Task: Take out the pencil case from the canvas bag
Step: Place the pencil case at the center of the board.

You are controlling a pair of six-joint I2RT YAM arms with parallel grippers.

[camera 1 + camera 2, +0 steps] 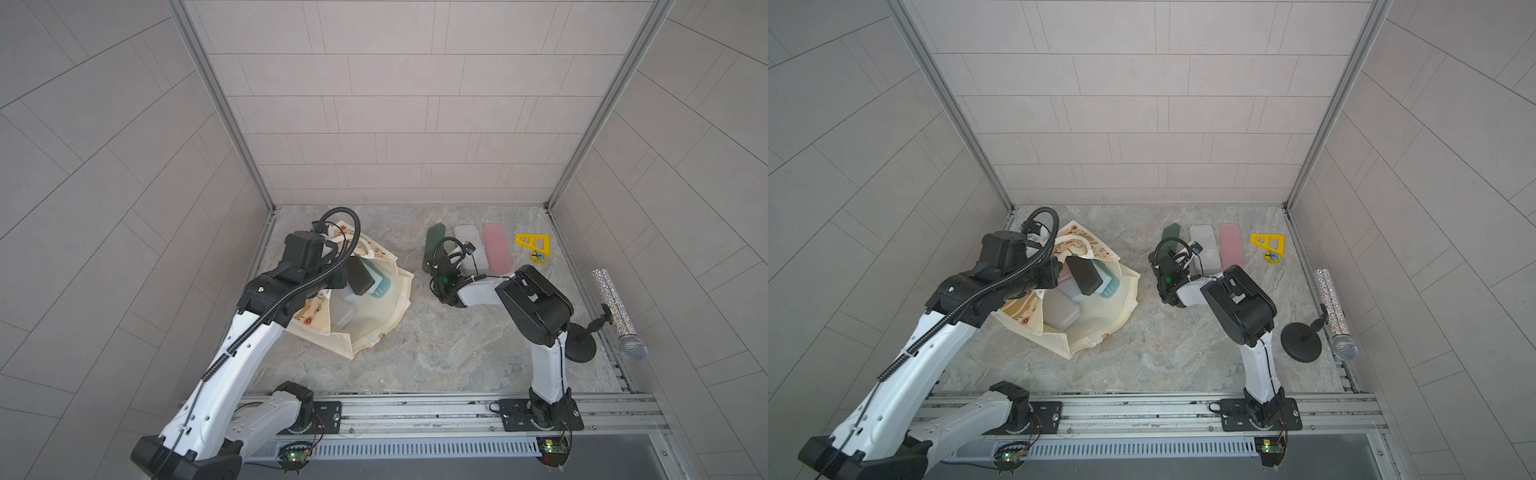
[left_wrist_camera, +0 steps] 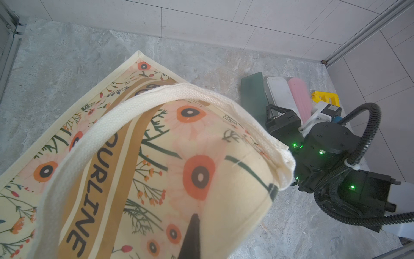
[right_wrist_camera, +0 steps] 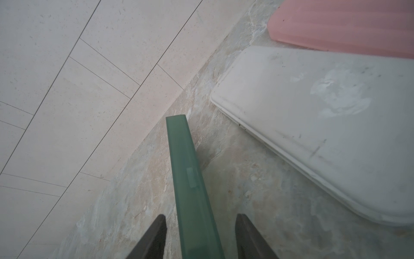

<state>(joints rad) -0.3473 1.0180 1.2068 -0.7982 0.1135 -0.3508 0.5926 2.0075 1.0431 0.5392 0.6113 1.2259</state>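
Observation:
The canvas bag [image 1: 374, 320] [image 1: 1100, 320] lies on its side at the left of the table, mouth open toward the front. My left gripper [image 2: 196, 216] is shut on the bag's upper wall, lifting it; fabric hides most of the fingers [image 2: 192, 240]. Inside the bag lie a black pencil case [image 1: 360, 277], a teal one [image 1: 92, 286] and grey ones [image 1: 1061, 313]. My right gripper [image 3: 201, 216] is open astride a green pencil case [image 3: 190, 179] [image 1: 434, 245] standing on its edge on the table, with a gap on each side.
A white case [image 1: 471, 249] and a pink case [image 1: 496, 247] lie flat just right of the green one. Further right sit a yellow triangular piece [image 1: 534, 247], a glittery microphone [image 1: 619, 311] and its black round stand [image 1: 579, 343]. Walls close the back and sides.

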